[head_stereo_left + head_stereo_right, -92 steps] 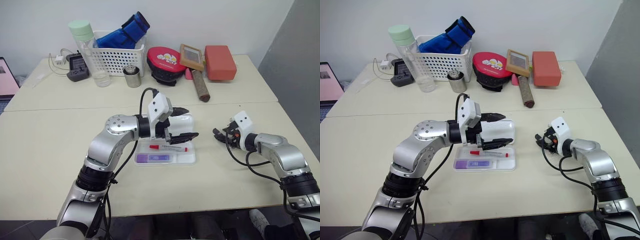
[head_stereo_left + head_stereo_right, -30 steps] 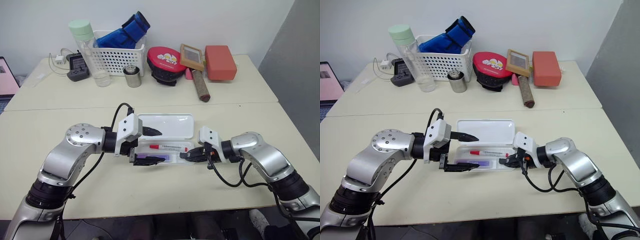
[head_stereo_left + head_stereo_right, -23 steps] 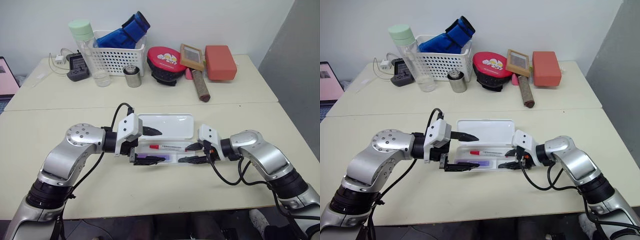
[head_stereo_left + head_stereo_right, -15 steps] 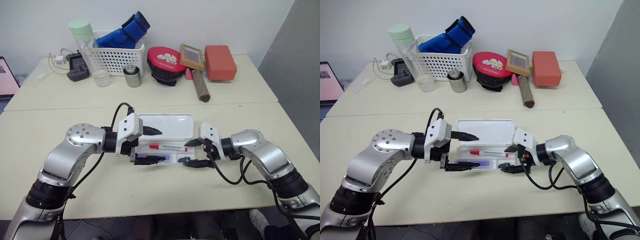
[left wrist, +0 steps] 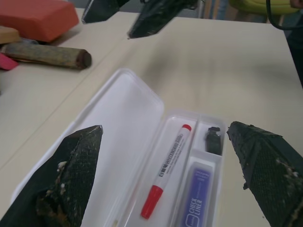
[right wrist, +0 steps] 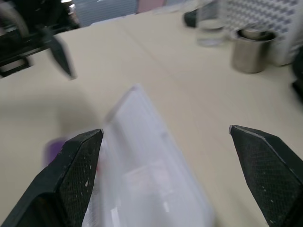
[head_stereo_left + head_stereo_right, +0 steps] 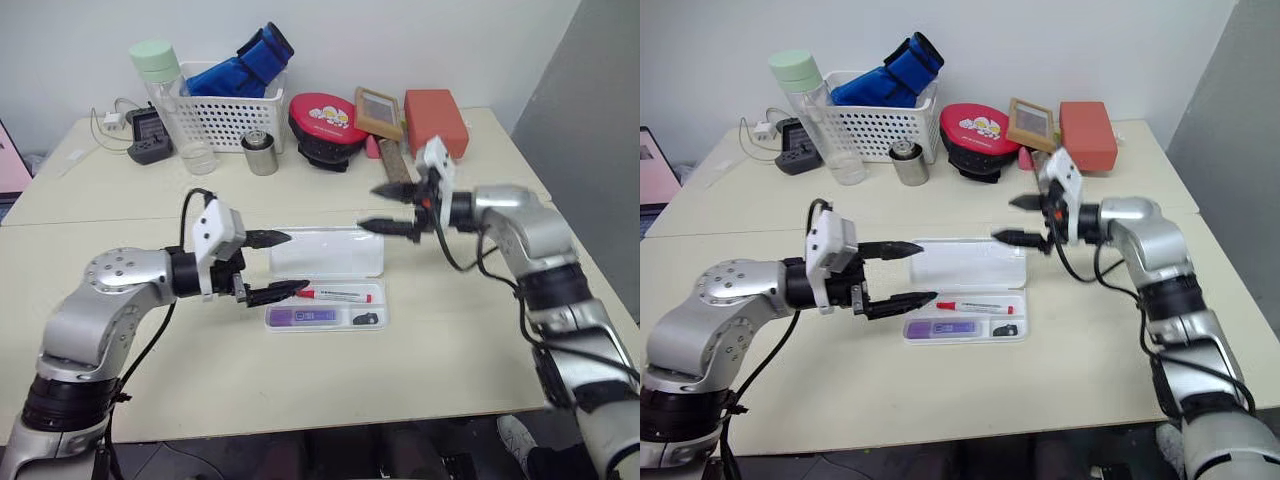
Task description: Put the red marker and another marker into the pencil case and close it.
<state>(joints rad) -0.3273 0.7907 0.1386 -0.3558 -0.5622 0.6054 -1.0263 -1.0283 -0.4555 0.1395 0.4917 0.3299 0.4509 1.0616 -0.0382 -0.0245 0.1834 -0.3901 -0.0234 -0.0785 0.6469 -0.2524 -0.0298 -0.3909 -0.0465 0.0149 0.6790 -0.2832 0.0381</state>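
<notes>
**Left eye view: case open flat, both markers inside, both grippers wide and empty**

Case point(image 7: 325, 280) lies open on the near table point(image 7: 450, 330), lid half on the far side, tray half on the near side. Hinge runs left to right between them. Lid interior bare.

Red marker point(image 7: 335, 295) lies lengthwise in the far channel of the tray, cap to the left. Purple marker point(image 7: 305, 316) lies in the near channel, parallel to the red one and just beside it. Small dark cylinder point(image 7: 364, 319) sits at the right end of the tray, just right of the purple marker.

Left gripper point(image 7: 271, 266) hangs just left of the case, pointing right, fingers spread wide, one over the lid's left end and one at the tray's left end. It holds nothing. Whether the lower tip touches the tray, cannot tell.

Right gripper point(image 7: 392, 208) is raised above the far right corner of the lid, pointing left, fingers wide apart, nothing between them. Clear of the case.

Far table: basket point(image 7: 222, 115) with blue item, bottle point(image 7: 170, 100) with green cap, tin point(image 7: 259, 153), red round pouch point(image 7: 322, 118), framed block point(image 7: 372, 108), orange-red box point(image 7: 434, 108), bark roll point(image 5: 47, 55).
</notes>
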